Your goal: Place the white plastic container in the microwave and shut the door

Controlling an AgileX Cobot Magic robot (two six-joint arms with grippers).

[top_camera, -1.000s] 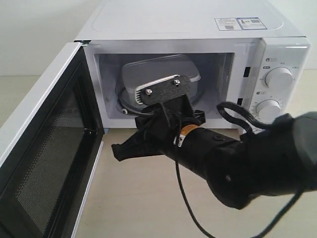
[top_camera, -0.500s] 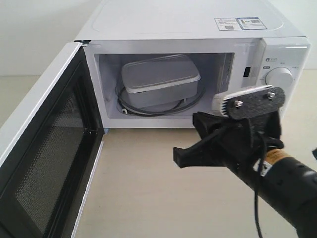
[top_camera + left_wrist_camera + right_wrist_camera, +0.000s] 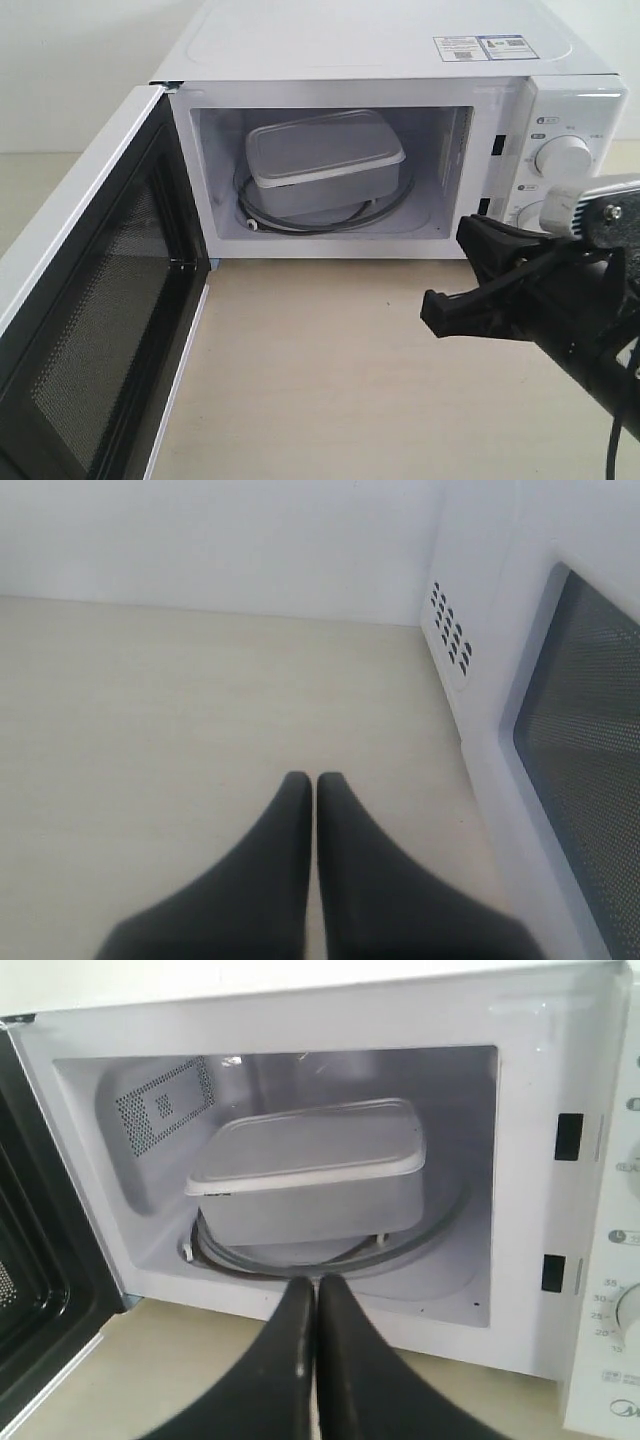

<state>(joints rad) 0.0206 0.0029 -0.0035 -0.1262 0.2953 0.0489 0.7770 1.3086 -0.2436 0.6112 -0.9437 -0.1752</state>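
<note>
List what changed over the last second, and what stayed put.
The right gripper, shut and empty, drew back from the opening of the microwave and swung to the right of the exterior view, ending in front of the dials. The container stayed inside the microwave, and the door stayed wide open.

Container (image 3: 310, 1175) inside microwave (image 3: 520, 1160); gripper (image 3: 315, 1300) closed.

The container (image 3: 322, 160) sits on the turntable (image 3: 392, 212) inside the microwave (image 3: 380, 50), upper centre of the frame. The door (image 3: 90, 300) stands open at the left. The right gripper (image 3: 435, 302) is at lower right, before the dials (image 3: 562, 157), above the table (image 3: 320, 370).
</note>
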